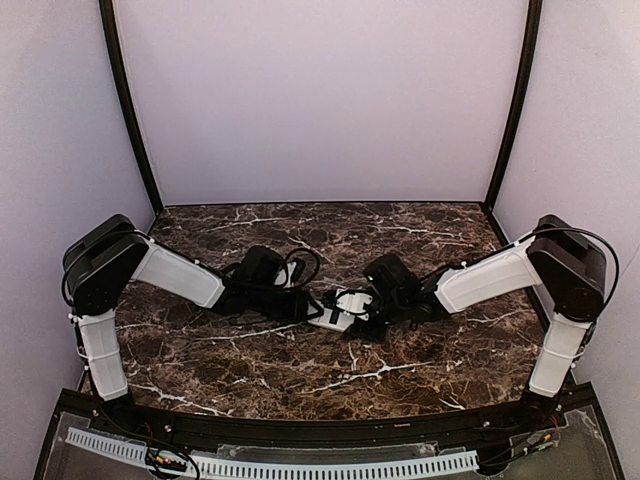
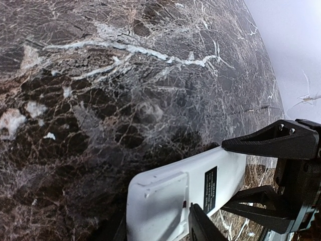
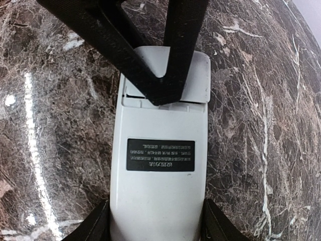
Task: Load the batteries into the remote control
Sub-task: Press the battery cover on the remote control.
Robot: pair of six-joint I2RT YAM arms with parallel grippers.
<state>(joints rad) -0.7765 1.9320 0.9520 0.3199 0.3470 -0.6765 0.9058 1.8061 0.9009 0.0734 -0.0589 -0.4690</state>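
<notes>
R fingers (image 3: 98,228) clamp remote control (image 3: 160,201) back-up by its label (image 3: 160,154) end, prob. so L fingers (image 2: 200,228), grip unclear, can work its batt. cover (image 3: 196,75).

Left arm (image 1: 170,275): rises from the near-left base, bends sharply at the elbow, and its white forearm slants inward and low.
Right arm (image 1: 480,280): mirrors this from the near-right base.
Left gripper (image 1: 312,308): faces the other gripper. One fingertip (image 3: 160,88) lies on the white back of the remote control (image 1: 332,320); its spread is unclear.
Right gripper (image 1: 362,315): its fingers (image 3: 95,226) are clamped against both long sides of the remote control.
</notes>
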